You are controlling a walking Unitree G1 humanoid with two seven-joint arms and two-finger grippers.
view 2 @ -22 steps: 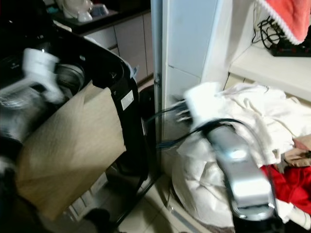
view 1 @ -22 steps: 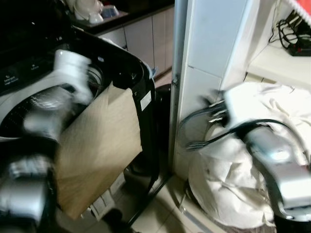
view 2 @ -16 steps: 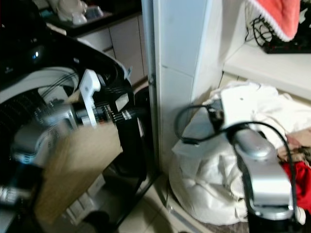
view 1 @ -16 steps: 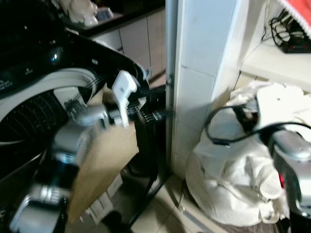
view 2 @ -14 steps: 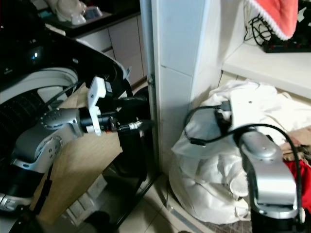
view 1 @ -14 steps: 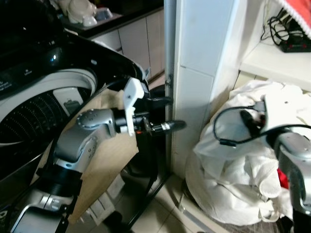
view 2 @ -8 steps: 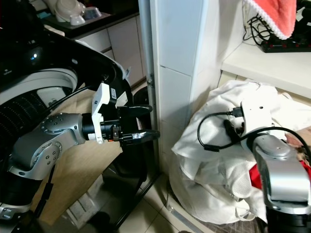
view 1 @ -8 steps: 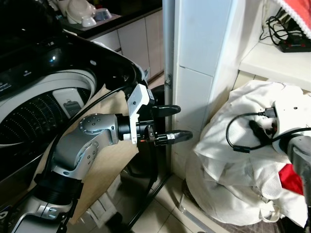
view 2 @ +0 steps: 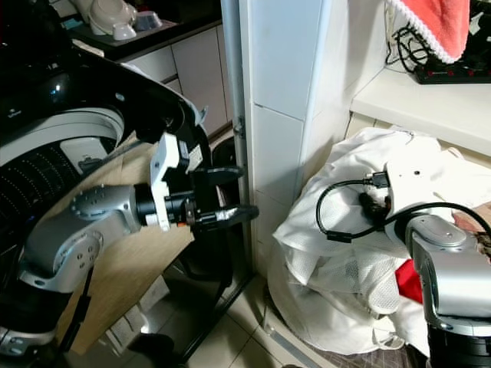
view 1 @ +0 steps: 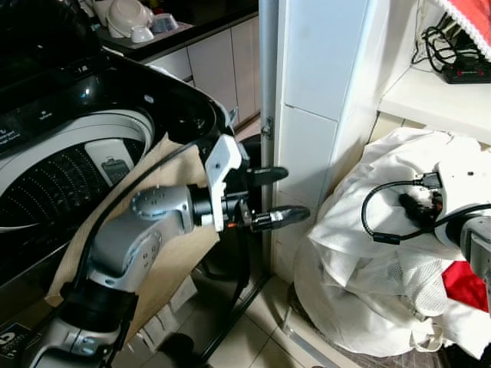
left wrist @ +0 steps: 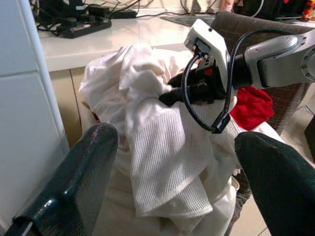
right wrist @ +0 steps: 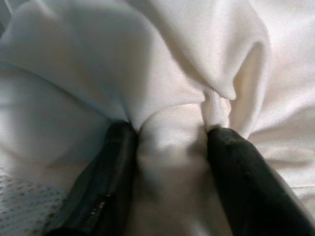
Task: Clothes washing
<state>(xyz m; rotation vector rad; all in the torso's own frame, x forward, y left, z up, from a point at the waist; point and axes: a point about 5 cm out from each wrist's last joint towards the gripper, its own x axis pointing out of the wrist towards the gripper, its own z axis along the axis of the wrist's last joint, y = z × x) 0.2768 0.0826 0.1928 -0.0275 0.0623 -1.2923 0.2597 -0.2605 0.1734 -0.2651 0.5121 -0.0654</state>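
A heap of white laundry (view 1: 360, 261) lies low on the right, with a red garment (view 1: 462, 280) at its edge. My right gripper (right wrist: 170, 130) is pushed into the top of the heap, and its fingers (right wrist: 115, 147) pinch a fold of white cloth (right wrist: 172, 147). My left gripper (view 1: 298, 193) hangs open and empty in front of the white pillar (view 1: 314, 115), pointing at the heap. Beside my left arm stands the black top-loading washing machine (view 1: 69, 123), its drum (view 1: 46, 176) open.
A brown sheet of cardboard (view 1: 173, 257) hangs over the washer's front. A white shelf (view 1: 437, 92) above the heap carries a power strip (view 1: 464, 73) and cables. A red towel (view 2: 430, 27) hangs at the upper right. Tiled floor (view 1: 253, 341) shows between washer and heap.
My left arm swung out from over the washer toward the pillar. My right gripper sank into the white heap. In the last half second both have hardly moved.
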